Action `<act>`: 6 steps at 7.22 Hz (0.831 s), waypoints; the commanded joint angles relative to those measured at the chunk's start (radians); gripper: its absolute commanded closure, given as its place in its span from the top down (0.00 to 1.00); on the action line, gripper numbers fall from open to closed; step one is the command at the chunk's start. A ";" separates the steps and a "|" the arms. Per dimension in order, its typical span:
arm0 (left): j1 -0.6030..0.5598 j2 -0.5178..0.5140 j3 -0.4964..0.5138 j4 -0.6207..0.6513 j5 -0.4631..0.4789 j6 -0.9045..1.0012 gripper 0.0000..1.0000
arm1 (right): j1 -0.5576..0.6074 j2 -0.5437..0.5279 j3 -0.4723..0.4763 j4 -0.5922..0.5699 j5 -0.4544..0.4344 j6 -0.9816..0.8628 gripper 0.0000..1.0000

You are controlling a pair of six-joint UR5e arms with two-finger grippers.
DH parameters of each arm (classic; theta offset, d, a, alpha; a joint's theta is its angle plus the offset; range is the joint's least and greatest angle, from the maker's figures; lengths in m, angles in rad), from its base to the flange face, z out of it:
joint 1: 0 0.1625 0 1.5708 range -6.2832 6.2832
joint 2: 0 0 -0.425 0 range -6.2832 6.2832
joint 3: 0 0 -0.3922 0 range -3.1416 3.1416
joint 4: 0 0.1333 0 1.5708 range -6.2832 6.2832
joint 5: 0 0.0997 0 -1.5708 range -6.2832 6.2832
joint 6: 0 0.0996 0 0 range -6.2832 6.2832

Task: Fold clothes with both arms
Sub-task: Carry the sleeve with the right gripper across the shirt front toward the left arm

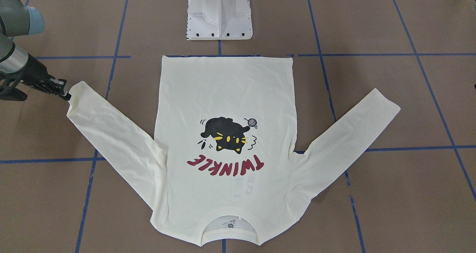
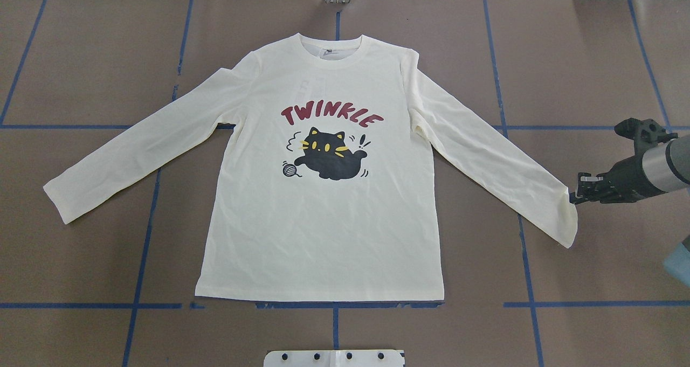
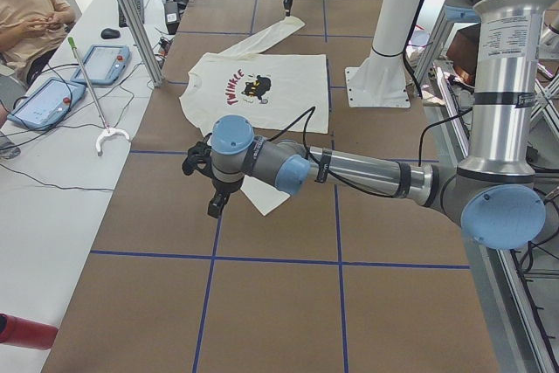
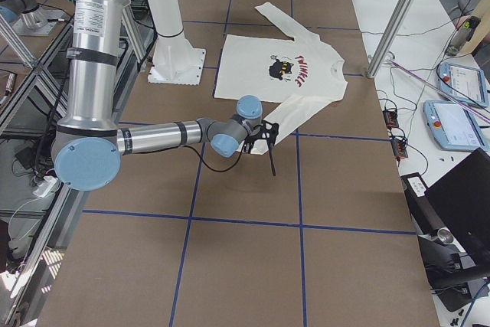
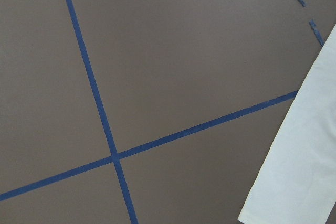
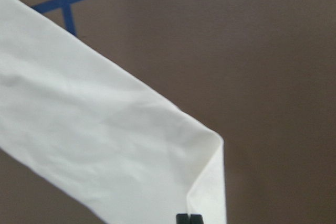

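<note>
Now the right pincer (image 2: 573, 198) is pinched onto the T-shirt (image 2: 323, 232) cuff; left pincer (image 3: 215, 207) empty, whether open or shut unreadable.

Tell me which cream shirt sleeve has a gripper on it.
The robot's-right cream sleeve: the black right gripper pinches its cuff; the other sleeve lies free.

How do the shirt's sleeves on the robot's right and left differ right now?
The right sleeve has the right pincer shut at its cuff; the left sleeve has no pincer touching it. The right sleeve's cuff corner curls up; the left sleeve's cuff lies flat. Both are cream, long and spread out diagonally.
</note>
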 commanded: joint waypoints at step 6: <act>0.000 -0.003 -0.010 -0.002 -0.011 -0.001 1.00 | -0.147 1.132 -0.496 -0.448 -0.155 0.392 0.00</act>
